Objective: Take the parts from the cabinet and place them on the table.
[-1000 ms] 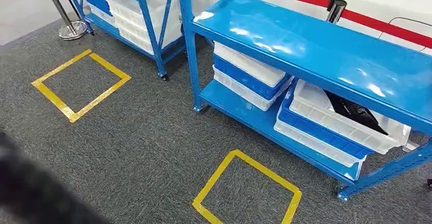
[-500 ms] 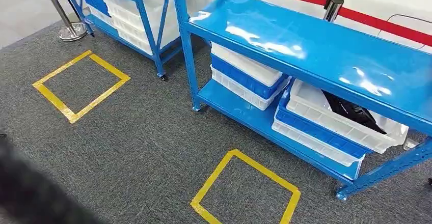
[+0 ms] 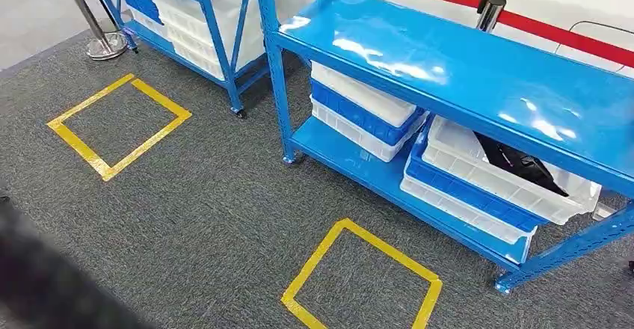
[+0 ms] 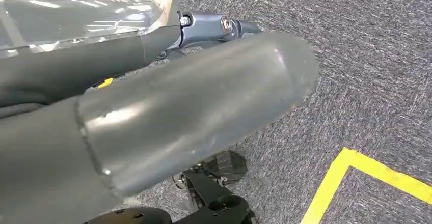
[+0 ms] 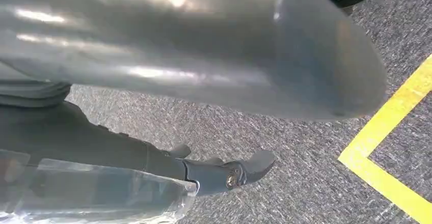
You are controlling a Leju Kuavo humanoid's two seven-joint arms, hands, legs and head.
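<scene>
1. Left hand (image 4: 168, 107): hangs over grey carpet (image 3: 202, 217), thumb and dark fingers (image 4: 102, 56) stretched out; clear plastic (image 4: 76, 10) against the fingers, grip cannot be told.
2. Right hand (image 5: 204, 56): same pose, clear plastic beside its fingers (image 5: 219, 175); grip cannot be told.
3. Near yellow tape square (image 3: 314, 260), on the carpet before the rack.
4. Blue rack (image 3: 463, 75): carries stacked white and blue bins on the lower shelf.
5. Black part (image 3: 519, 164): lies in the top white bin (image 3: 508, 183), right stack.
6. Far tape square (image 3: 161, 97), second rack (image 3: 218, 45), stanchion base (image 3: 106, 45).
</scene>
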